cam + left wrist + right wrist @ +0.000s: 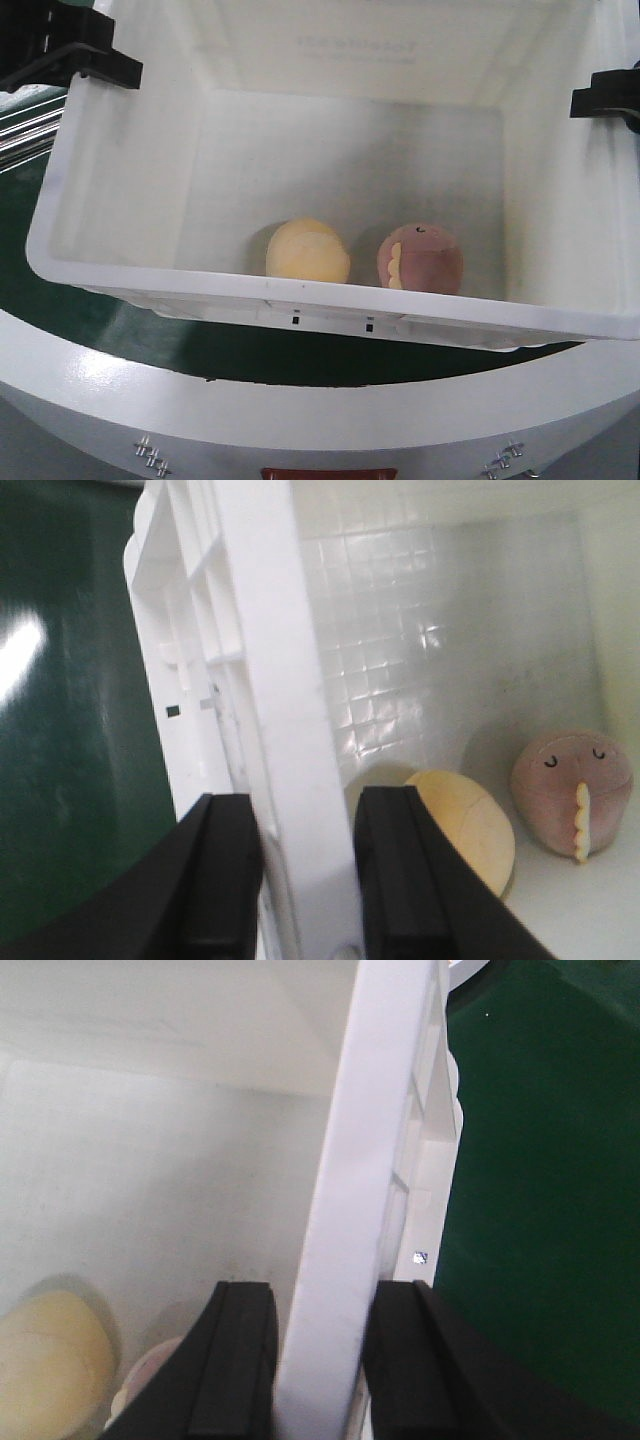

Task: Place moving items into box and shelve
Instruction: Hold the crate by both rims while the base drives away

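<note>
The white box (300, 300) fills the front view, and black print shows faintly through its far wall. On its floor near the front wall lie the moving items: a cream-yellow ball (307, 252) and, to its right, a pinkish-brown ball (420, 260). My left gripper (100, 55) grips the box's left rim (270, 680), one finger outside and one inside. My right gripper (600, 100) is shut on the right rim (350, 1210) the same way. The left wrist view shows the cream ball (470, 825) and the pink ball (570, 790) beyond the inner finger.
A dark green surface (60, 300) lies under and around the box. My white rounded base (300, 410) curves across the bottom of the front view. Metal rails (25, 125) run at the far left.
</note>
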Motion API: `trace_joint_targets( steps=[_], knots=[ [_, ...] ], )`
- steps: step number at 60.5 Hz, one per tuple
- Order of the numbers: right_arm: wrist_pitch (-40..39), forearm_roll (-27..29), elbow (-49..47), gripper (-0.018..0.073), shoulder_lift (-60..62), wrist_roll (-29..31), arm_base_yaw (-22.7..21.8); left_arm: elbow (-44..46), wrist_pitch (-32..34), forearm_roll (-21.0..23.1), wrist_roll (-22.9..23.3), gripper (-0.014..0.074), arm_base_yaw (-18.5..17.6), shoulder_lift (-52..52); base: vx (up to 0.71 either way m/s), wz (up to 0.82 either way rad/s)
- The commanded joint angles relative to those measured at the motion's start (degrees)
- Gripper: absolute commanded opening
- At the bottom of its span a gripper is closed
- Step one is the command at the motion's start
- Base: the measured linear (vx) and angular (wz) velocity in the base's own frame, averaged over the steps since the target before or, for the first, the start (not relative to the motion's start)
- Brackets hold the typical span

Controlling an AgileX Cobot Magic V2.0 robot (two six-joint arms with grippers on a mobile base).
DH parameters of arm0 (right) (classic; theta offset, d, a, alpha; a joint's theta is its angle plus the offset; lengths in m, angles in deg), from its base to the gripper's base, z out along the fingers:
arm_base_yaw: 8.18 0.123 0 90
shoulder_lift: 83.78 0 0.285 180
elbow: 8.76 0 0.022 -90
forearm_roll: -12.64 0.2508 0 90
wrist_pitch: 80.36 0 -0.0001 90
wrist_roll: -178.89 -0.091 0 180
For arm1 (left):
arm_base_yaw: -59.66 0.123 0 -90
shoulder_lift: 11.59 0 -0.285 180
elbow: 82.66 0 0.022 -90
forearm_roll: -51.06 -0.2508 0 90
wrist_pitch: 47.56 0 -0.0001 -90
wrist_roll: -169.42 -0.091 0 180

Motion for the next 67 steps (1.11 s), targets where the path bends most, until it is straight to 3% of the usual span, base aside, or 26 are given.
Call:
trace_joint_targets(
  steps=[1, 13, 67],
  knots=[
    [-6.8, 7.3, -2.6, -0.0006, 1.8, 1.3, 0.4, 2.7, 9.5, 10.5, -3.3, -0.0006, -0.8, -5.0, 0.0, 0.0],
    [-6.9, 7.3, -2.6, -0.0006, 1.7, 1.3, 0.4, 2.7, 11.7, 10.5, -3.8, -0.0006, -0.8, -7.5, 0.0, 0.0],
    [-8.9, 9.9, -2.6, -0.0006, 1.7, 1.2, 0.4, 2.7, 2.7, 10.4, -3.9, -0.0006, -0.8, -4.3, 0.0, 0.0]
  ],
)
